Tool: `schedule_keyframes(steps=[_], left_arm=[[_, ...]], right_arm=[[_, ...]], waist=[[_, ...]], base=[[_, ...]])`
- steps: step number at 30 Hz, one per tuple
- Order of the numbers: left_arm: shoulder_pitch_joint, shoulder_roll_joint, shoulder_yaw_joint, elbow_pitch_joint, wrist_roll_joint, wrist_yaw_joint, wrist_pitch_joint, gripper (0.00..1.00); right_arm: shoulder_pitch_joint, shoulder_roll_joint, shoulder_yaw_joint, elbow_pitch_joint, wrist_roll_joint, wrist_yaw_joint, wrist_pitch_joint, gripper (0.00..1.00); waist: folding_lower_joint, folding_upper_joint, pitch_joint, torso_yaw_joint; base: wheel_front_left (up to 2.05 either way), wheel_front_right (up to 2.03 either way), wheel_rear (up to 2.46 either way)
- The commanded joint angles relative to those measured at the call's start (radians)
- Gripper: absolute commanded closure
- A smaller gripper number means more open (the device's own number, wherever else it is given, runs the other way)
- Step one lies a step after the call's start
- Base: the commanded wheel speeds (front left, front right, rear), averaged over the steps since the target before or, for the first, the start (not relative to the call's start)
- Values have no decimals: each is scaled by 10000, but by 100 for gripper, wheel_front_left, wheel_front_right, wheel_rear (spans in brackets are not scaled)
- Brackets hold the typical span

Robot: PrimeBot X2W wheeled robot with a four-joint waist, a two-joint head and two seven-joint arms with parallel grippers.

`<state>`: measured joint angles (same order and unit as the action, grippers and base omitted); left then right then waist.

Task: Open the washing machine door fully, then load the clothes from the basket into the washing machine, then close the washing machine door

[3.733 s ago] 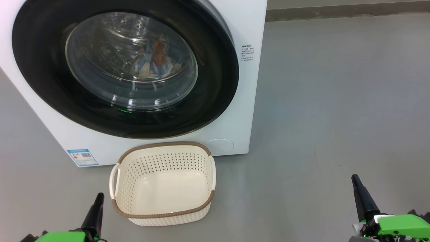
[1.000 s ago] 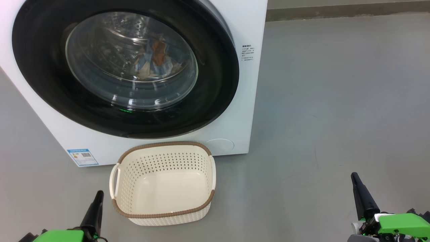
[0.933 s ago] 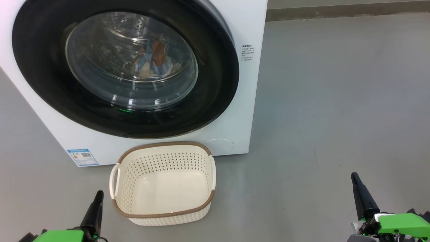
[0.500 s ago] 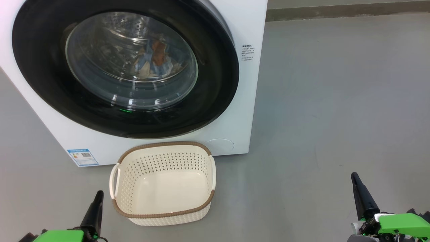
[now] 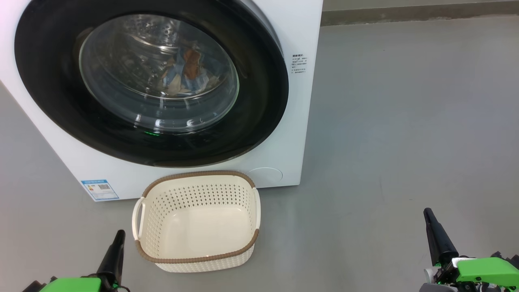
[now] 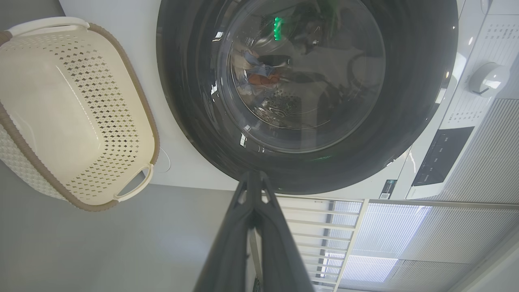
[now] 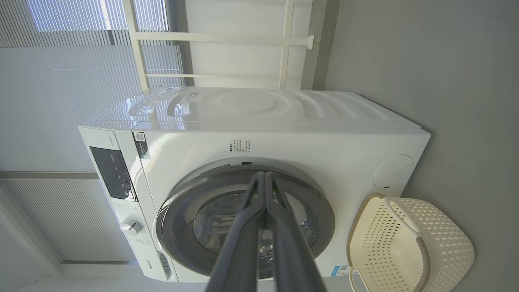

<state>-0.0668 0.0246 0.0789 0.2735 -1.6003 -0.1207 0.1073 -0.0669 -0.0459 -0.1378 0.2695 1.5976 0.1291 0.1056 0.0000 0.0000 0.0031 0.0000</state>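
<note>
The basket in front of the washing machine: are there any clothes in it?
No, the basket shows only its bare cream bottom in the head view; the clothes sit behind the washing machine door glass.

The washing machine (image 5: 300,24) is white, and the washing machine door (image 5: 259,101) is a glossy black ring around clear glass. Behind the glass, the clothes (image 5: 187,71) look light blue and orange, perhaps with cream. At six o'clock of the door, the basket (image 5: 202,264) is cream with perforated dots and a brown woven-look rim. At seven o'clock is a blue label (image 5: 99,189). The floor (image 5: 405,121) is plain grey.
</note>
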Motion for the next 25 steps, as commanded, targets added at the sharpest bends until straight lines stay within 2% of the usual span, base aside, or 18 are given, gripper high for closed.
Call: schedule_keyframes(steps=[1, 25], left_arm=[[-412, 256, 346, -284, -86, -100, 57, 100], [-412, 256, 346, -284, -86, -100, 57, 100]], right_arm=[[-410, -43, 240, -247, 111, 16, 76, 100], [-410, -43, 241, -248, 112, 16, 76, 100]], waist=[[0, 0, 0, 0], [0, 0, 0, 0]], base=[[0, 0, 0], [0, 0, 0]])
